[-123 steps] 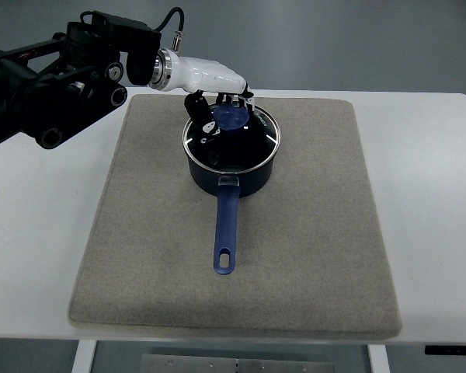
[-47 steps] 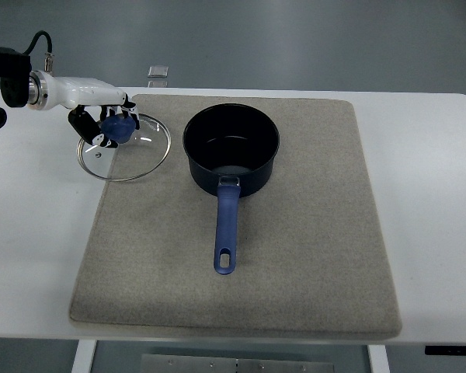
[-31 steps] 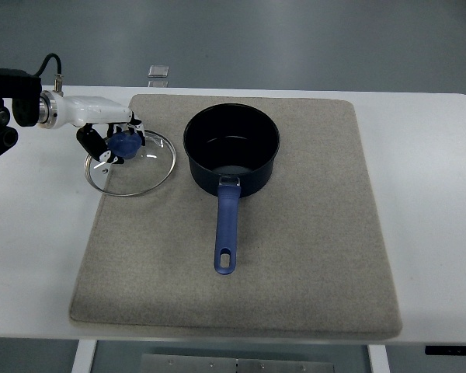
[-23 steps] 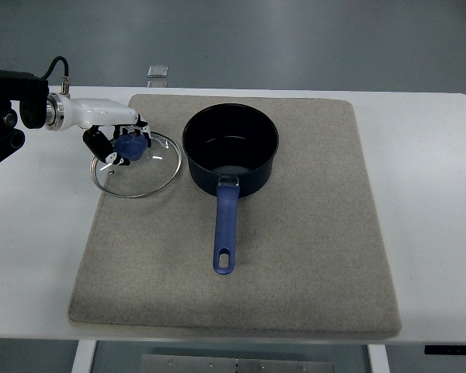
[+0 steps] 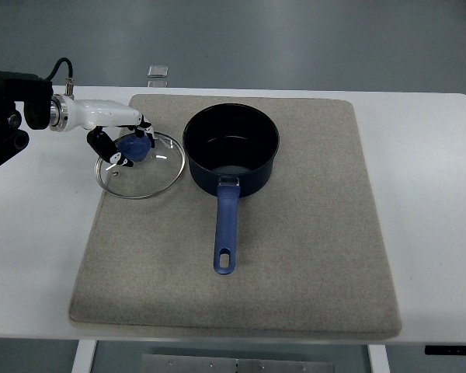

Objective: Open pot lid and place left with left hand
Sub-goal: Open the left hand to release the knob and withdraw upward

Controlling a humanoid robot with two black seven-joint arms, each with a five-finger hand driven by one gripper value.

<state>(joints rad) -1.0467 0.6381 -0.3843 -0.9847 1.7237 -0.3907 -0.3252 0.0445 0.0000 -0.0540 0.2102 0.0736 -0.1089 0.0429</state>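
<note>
A round glass pot lid with a blue knob is being let go by the left hand, whose fingers are opening around the knob. The lid lies directly under the hand, over the left edge of a grey mat. Its rim looks close to or touching the dark blue saucepan, which stands open just to the hand's right with its handle pointing toward the robot. A white table lies beneath. Risk: setting down this close, the rim could strike the pan and slip from the grip.
</note>
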